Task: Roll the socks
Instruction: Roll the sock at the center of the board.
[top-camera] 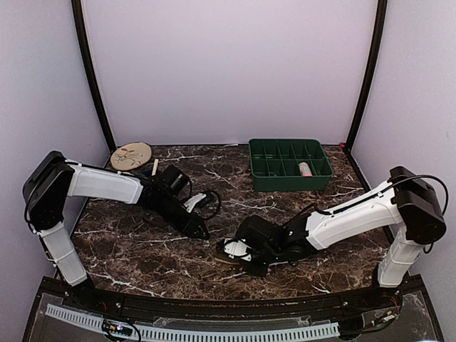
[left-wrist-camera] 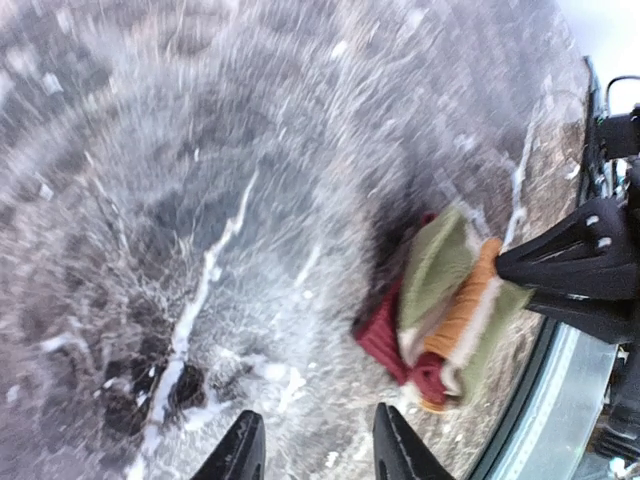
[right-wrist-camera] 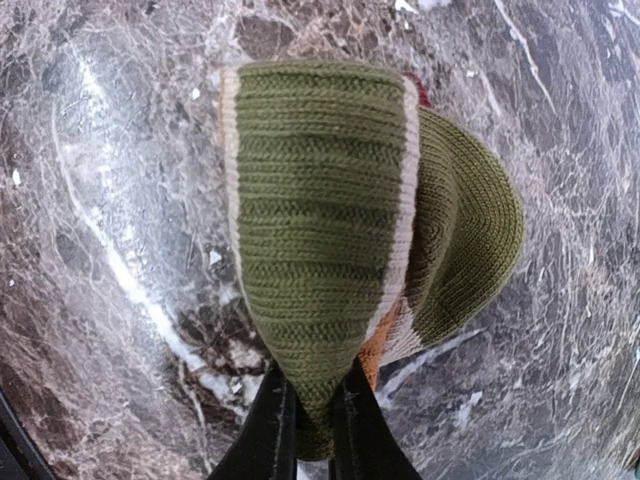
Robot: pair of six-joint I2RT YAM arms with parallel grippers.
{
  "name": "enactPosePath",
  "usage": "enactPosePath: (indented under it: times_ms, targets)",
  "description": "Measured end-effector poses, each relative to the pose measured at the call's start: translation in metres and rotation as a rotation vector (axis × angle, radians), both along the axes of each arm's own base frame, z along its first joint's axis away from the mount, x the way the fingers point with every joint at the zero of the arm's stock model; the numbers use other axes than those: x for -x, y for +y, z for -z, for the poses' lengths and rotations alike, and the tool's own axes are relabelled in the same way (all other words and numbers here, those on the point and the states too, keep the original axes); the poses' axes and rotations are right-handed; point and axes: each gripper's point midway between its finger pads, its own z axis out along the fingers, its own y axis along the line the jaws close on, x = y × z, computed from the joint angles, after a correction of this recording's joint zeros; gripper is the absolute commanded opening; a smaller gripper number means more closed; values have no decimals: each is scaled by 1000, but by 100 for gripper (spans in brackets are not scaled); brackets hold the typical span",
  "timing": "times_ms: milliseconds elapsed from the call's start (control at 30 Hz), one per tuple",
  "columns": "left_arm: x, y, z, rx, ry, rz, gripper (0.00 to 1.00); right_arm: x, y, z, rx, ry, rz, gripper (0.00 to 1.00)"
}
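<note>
A striped sock (right-wrist-camera: 320, 200), olive green with cream, orange and dark red bands, lies folded on the marble table. My right gripper (right-wrist-camera: 312, 420) is shut on its olive end; in the top view it (top-camera: 239, 253) sits low at the table's near middle with the sock (top-camera: 226, 258) beneath it. The left wrist view shows the sock (left-wrist-camera: 440, 300) with the right fingers (left-wrist-camera: 565, 265) on it. My left gripper (left-wrist-camera: 315, 455) is open and empty, above bare marble left of the sock (top-camera: 201, 231). The pink sock (top-camera: 305, 169) lies rolled in a green tray.
The green divided tray (top-camera: 288, 187) stands at the back right. A round beige patterned plate (top-camera: 131, 154) lies at the back left, with a small pale stick (top-camera: 154, 167) beside it. Black posts and pale walls enclose the table.
</note>
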Motion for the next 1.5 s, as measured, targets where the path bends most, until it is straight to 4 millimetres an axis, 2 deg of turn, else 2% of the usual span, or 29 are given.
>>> enactPosePath:
  times_ms: [100, 300, 367, 500, 600, 833, 1167, 1300, 1500]
  targets:
    - [1, 4, -24, 57, -68, -33, 39, 3, 0, -2, 7, 33, 20, 0]
    - [20, 20, -45, 125, -180, -79, 39, 10, 9, -1, 5, 117, 48, 0]
    - [29, 18, -45, 132, -218, -70, 39, 13, 12, -2, -4, 151, 55, 0]
    - [55, 4, -40, 128, -298, -2, 39, 15, 15, -2, -14, 223, 71, 0]
    - [66, -5, -37, 129, -351, 31, 40, 14, 16, -2, -14, 277, 84, 0]
    - [69, -10, -34, 126, -474, 60, 42, 7, 13, -3, -28, 422, 110, 0]
    - [87, -31, -44, 125, -685, 244, 42, 0, 7, -6, -58, 633, 137, 0]
    - [89, -48, -46, 108, -765, 336, 43, -3, 6, -6, -68, 714, 147, 0]
    - [96, -65, -34, 54, -842, 478, 43, -9, 1, -7, -90, 815, 168, 0]
